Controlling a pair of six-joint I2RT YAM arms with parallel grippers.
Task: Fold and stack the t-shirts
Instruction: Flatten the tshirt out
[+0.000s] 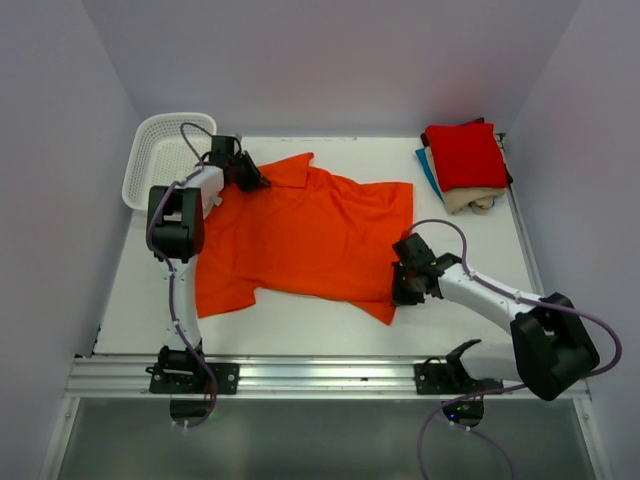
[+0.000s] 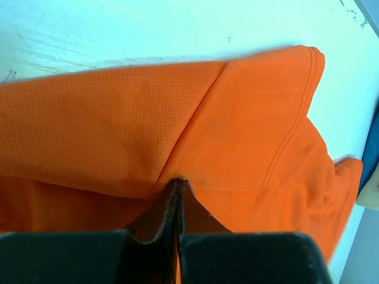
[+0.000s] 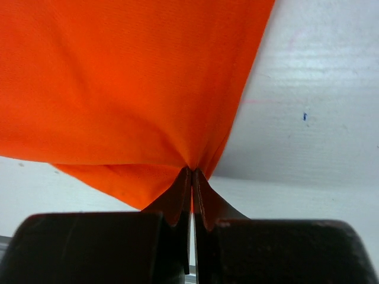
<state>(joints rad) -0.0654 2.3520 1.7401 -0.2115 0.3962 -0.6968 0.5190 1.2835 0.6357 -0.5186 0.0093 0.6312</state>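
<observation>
The bright orange t-shirt [image 1: 300, 235] lies spread across the middle of the white table. My left gripper [image 1: 255, 183] is shut on its far left edge, near the collar; in the left wrist view the jaws pinch a fold of orange cloth [image 2: 225, 118]. My right gripper [image 1: 402, 293] is shut on the shirt's near right corner; in the right wrist view the cloth [image 3: 118, 77] bunches into the closed tips and hangs lifted off the table. A stack of folded shirts, red [image 1: 465, 155] on top with blue and beige beneath, sits at the far right.
A white mesh basket [image 1: 160, 150] stands at the far left corner, just behind the left arm. Grey walls close in the table on three sides. An aluminium rail [image 1: 320, 378] runs along the near edge.
</observation>
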